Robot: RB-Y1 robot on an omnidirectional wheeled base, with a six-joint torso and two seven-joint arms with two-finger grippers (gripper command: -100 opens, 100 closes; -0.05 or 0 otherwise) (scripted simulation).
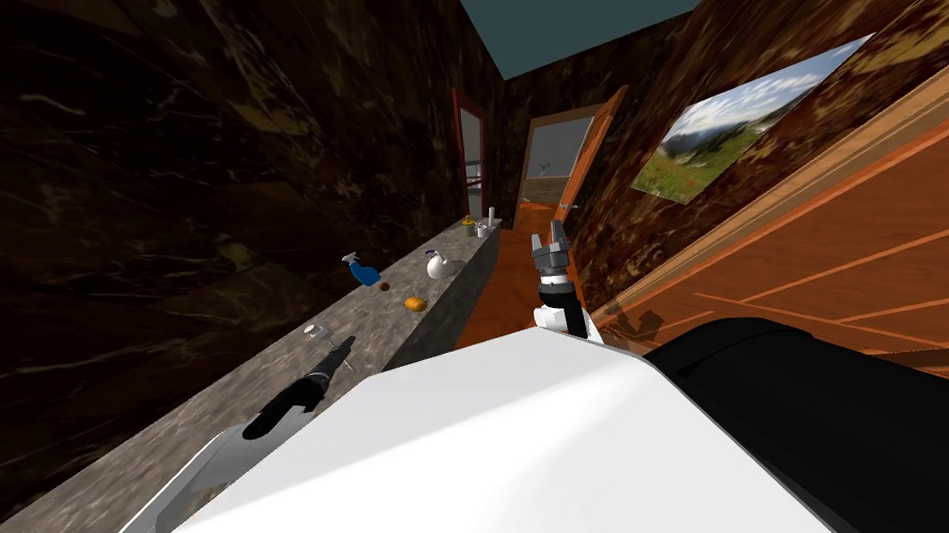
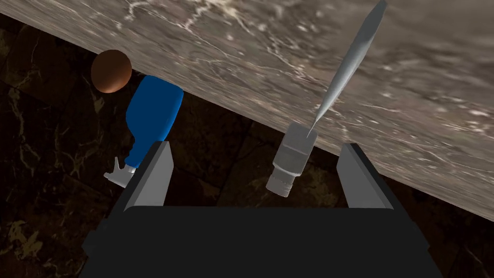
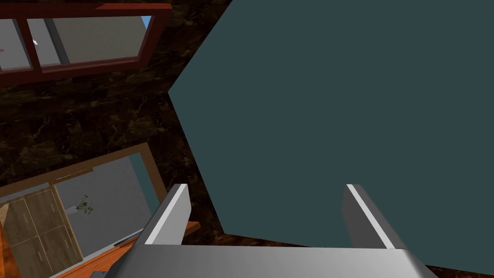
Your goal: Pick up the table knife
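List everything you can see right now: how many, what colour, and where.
counter: one, grey-brown stone, along left wall
table knife: one, silver, flat on counter ahead of left gripper
small jar: one, grey, upright at knife's tip
spray bottle: one, blue, farther along counter
ball: one, brown, beside spray bottle
jug: one, white, on counter
orange lump: one, near counter's front edge
landscape picture: one, right wall
left gripper: open, over counter
right gripper: open, raised beside counter
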